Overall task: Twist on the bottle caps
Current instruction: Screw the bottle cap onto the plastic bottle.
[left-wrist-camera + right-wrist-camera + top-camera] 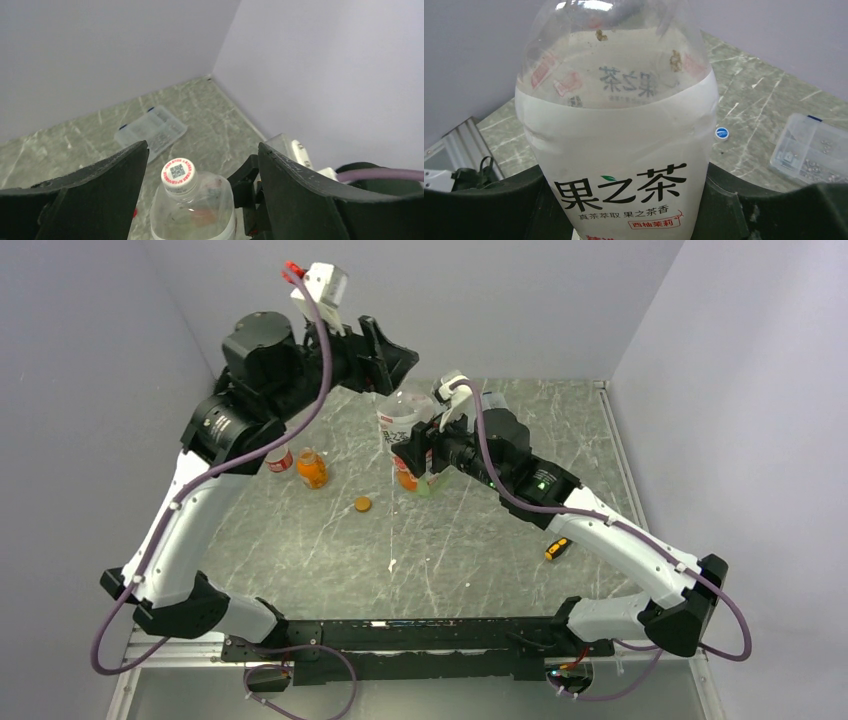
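Noted: right hand (pixel 634 205) clamped on the white-labelled bottle (pixel 624 145), upright over the bench (pixel 300 540); left hand (pixel 202 150) wide open astride its cap (pixel 178 175), touching nothing; risk: soft bottle twisting in the hold, or cap cross-threading if seated askew.

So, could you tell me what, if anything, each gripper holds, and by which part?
The right gripper grips the white-labelled clear plastic bottle around its labelled body. The left gripper, open above its red-rimmed cap, holds nothing.
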Motion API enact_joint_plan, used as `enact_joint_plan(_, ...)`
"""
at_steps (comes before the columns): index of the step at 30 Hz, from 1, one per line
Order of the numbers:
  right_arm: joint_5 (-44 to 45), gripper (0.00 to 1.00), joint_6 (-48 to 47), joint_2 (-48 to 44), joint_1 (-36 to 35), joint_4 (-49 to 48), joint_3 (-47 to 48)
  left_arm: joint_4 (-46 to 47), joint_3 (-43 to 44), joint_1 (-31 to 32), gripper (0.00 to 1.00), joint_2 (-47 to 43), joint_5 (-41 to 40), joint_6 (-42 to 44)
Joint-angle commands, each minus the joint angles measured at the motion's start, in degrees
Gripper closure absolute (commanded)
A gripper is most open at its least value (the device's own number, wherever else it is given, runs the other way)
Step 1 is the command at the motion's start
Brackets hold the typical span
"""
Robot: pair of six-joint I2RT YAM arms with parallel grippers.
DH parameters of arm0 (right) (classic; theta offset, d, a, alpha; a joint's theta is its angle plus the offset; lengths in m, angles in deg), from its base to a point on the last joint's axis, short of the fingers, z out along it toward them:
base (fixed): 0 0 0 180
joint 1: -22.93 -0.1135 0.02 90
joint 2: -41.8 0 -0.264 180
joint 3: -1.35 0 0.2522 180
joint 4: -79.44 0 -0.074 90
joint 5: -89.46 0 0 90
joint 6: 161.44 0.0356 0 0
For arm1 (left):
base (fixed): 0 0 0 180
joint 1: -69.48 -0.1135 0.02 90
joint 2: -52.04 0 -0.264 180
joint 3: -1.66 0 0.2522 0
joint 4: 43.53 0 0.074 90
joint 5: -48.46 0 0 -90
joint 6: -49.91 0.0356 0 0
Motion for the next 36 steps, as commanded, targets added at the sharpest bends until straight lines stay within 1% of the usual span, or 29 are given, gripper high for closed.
enact_joint_plan(1, 4.2, 0.78, -1.0, 0.4, -0.5, -3.4, 3.7, -4.6, 3.7, 3.0, 0.17, 1.8, -13.0, 2.5)
enact_joint_plan(6, 4.5, 0.78, -1.3, 0.9, -0.6, -3.4, 4.0, -5.5, 3.2, 5.5, 0.21, 2.8, -18.7, 2.7)
enact_joint_plan(8, 4.5, 0.78, -1.4, 1.0, -0.6, -3.1, 4.1, -5.2, 2.7, 6.0, 0.22, 2.9, -19.8, 2.9)
enact_joint_plan(11, 4.5, 0.78, -1.5, 0.8, -0.6, -3.3, 3.9, -5.0, 2.4, 6.3, 0.25, 3.4, -19.8, 2.9)
enact_joint_plan(16, 4.6, 0.78, -1.5, 0.7, -0.6, -3.3, 3.6, -5.8, 2.7, 6.4, 0.33, 4.6, -19.3, 2.0)
enact_joint_plan(23, 4.5, 0.78, -1.7, 0.5, -0.6, -3.2, 3.6, -5.4, 2.0, 6.6, 0.36, 5.2, -19.8, 1.1)
enact_joint_plan(27, 4.6, 0.78, -1.8, 0.2, -0.6, -3.3, 3.3, -5.2, 1.8, 6.6, 0.40, 5.3, -19.7, 1.0)
enact_joint_plan(36, 2.4, 0.80, -2.2, -0.5, -0.3, -3.3, 3.7, -4.8, 0.6, 6.6, 0.61, 4.9, -16.6, 0.9)
